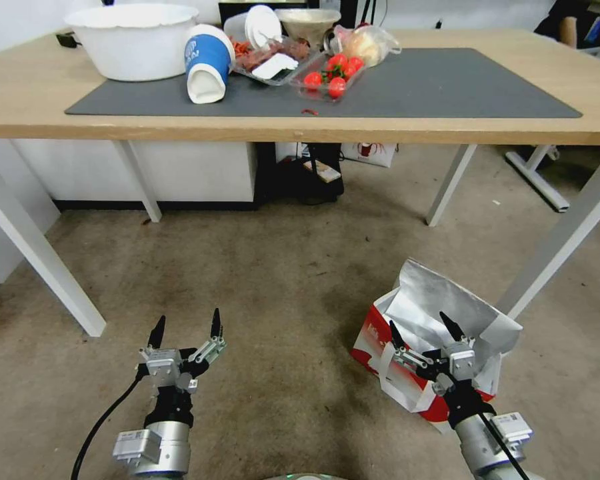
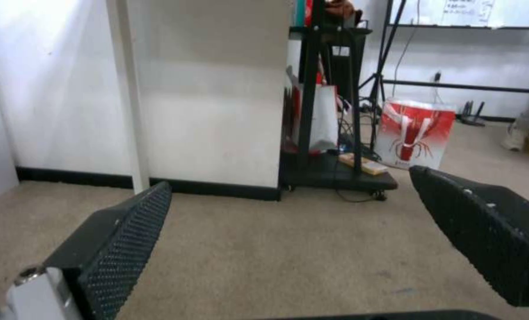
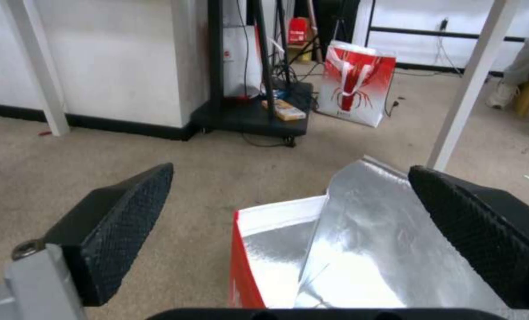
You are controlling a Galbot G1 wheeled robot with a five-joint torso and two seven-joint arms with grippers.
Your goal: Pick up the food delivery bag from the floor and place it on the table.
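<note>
Ahead of both tools, past a stretch of stained brownish-grey floor (image 1: 280, 280), stands the table (image 1: 20, 93): light wood top, white legs, dark grey mat (image 1: 433, 87). On the table, left to right: white bowl (image 1: 132, 40), blue-and-white cup (image 1: 208, 63) on its side, clear tray of food (image 1: 273, 61), tomatoes (image 1: 333, 73), small clear bag of food (image 1: 370, 43). Under the table, far ahead: white wall panel, black cart (image 2: 335, 173), a red-and-white lobster-print bag (image 2: 415, 133) on the floor.

Left tool (image 1: 185, 330): low over bare floor, jaws apart, nothing between them, nothing touching. Well apart from the delivery bag.

Right tool (image 1: 425, 330): jaws apart, directly over the food delivery bag (image 1: 440, 300); cannot tell whether it touches the bag.

Bag sits on the floor beneath and just ahead of the right tool, near the table's right front leg (image 1: 567, 233). White paper, red edges and base, mouth gaping open with crumpled silver foil lining (image 3: 359, 240) facing up. White strap handle (image 1: 388, 363) hangs down the side nearest the robot. Bag leans, not squarely upright.
</note>
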